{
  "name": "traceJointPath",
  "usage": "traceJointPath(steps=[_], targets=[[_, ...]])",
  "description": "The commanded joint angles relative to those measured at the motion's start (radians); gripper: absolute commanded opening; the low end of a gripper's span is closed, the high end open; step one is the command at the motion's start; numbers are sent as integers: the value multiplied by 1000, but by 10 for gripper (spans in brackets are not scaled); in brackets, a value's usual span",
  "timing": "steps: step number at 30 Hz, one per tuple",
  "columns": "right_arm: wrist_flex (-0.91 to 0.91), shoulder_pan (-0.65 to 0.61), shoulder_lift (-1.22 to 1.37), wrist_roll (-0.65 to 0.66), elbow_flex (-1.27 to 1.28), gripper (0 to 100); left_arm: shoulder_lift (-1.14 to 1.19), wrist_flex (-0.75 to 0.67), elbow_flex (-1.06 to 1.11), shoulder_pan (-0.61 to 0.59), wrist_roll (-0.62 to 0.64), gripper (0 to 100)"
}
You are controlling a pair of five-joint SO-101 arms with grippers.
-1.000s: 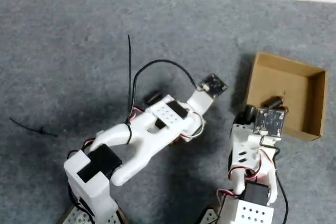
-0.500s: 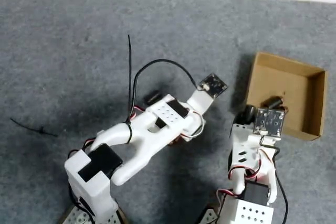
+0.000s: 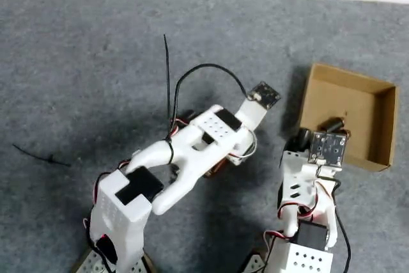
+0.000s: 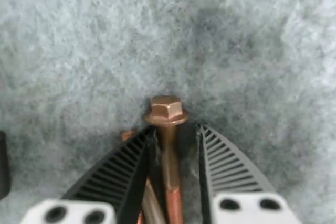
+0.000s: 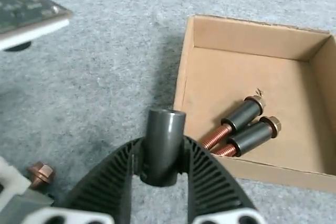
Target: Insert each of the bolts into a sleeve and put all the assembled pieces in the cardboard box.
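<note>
Your left gripper (image 4: pixel 173 132) was closing on a copper bolt (image 4: pixel 169 166), hex head poking past the jaws over the grey carpet (image 4: pixel 79 35). Your right gripper (image 5: pixel 163 145) gripped a dark sleeve (image 5: pixel 165 127) upright, bore open, just beside the cardboard box (image 5: pixel 247 35), where two assembled pieces (image 5: pixel 251 136) lay. You needed to hold the sleeve steady and line the shank up with its bore. With the head leading, you'd likely have to turn the bolt first.

Box (image 5: pixel 247 38) open on top, R arm nearby.
</note>
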Motion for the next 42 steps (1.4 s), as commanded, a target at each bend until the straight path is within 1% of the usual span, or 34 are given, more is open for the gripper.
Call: traceJointPath(steps=[1,4,6,9,13,15,16,18,26,30,33,39,41,42], targets=[[-36,7,-21,0,21,5,22,6,-22,-12,15,89],[-36,7,-21,0,21,5,24,3,-24,-12,15,0],[-36,7,-21,0,21,5,24,3,-22,-12,20,12],[-38,7,-21,0,21,5,21,3,-22,-16,32,4],[-39,7,-21,0,21,5,-25,2,-13,-36,141,4],[-39,7,-21,0,21,5,-71,-2,39,-48,157,4],[-39,7,-21,0,21,5,-101,-29,73,-50,157,4],[-39,7,-21,0,21,5,-165,-132,173,-50,157,4],[-39,7,-21,2,21,5,-526,-747,705,-64,155,4],[-39,7,-21,2,21,5,-662,-991,891,-88,157,5],[-39,5,-21,2,21,5,-737,-1114,981,-93,161,5],[-39,-1,-21,2,27,5,-831,-1278,1093,-93,164,5],[-39,-41,-21,3,27,5,-855,-1346,1132,-93,180,5],[-39,-70,-21,20,27,5,-866,-1382,1152,-94,209,5]])
